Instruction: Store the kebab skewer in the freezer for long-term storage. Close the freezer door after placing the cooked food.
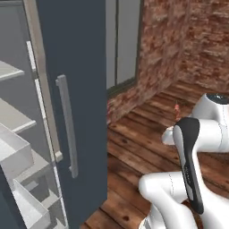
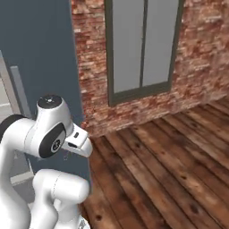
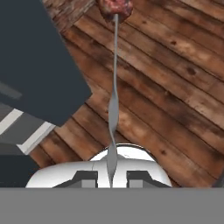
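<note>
In the hand view my gripper (image 3: 111, 177) is shut on the thin pale stick of the kebab skewer (image 3: 114, 87). The stick runs straight away from the fingertips (image 3: 87, 177) to a reddish-brown meat chunk at its far end, above the wooden floor. The skewer's meat also shows as a tiny reddish speck (image 1: 176, 107) just beyond my arm in the left base view. The freezer (image 1: 18, 120) stands open at the far left, showing pale shelves and white bins. The freezer door's panelled front is out of view. My hand is to the right of the unit, apart from it.
A closed plain slate-grey door (image 1: 85, 89) with a long vertical handle (image 1: 67, 127) stands between the open compartment and my arm. Behind are a brick wall (image 2: 197, 53) and a grey-framed window (image 2: 141, 49). Wooden floor (image 2: 170, 170) stretches out to the right.
</note>
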Robot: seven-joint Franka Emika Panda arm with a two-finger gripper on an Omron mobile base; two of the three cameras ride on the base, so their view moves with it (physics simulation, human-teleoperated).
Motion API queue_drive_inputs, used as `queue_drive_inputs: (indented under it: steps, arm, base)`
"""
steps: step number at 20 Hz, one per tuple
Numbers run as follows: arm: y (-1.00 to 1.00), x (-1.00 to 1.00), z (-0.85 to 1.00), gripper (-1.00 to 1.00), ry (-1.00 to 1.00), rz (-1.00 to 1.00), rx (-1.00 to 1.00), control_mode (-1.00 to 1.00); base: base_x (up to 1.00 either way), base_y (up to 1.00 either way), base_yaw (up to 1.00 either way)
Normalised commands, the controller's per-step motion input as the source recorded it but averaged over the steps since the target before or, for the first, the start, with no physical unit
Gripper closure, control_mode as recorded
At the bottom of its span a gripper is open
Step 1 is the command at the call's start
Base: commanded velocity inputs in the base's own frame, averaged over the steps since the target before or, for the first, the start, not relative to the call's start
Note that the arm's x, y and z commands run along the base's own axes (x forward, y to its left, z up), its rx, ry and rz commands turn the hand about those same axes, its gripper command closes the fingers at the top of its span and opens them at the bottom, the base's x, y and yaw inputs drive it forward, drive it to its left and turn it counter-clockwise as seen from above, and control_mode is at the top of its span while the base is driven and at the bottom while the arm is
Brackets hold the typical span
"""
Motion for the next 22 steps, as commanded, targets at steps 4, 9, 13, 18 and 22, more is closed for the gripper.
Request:
queue_drive_inputs:
  steps: [4, 9, 13, 18, 22]
  arm:
    - [0.0, 0.0, 0.0, 1.0, 0.0, 0.0, 0.0, 1.0]
    - [0.0, 0.0, 0.0, 1.0, 0.0, 0.0, 0.0, 1.0]
    - [0.0, 0.0, 0.0, 1.0, 0.0, 0.0, 0.0, 1.0]
    - [0.0, 0.0, 0.0, 1.0, 0.0, 0.0, 0.0, 1.0]
    - [0.0, 0.0, 0.0, 1.0, 0.0, 0.0, 0.0, 1.0]
  base:
    - [0.09, -0.22, 0.68]
    - [0.0, -0.04, 0.64]
    - [0.02, 0.0, 0.61]
    - [0.25, -0.03, 0.56]
    - [0.28, -0.01, 0.57]
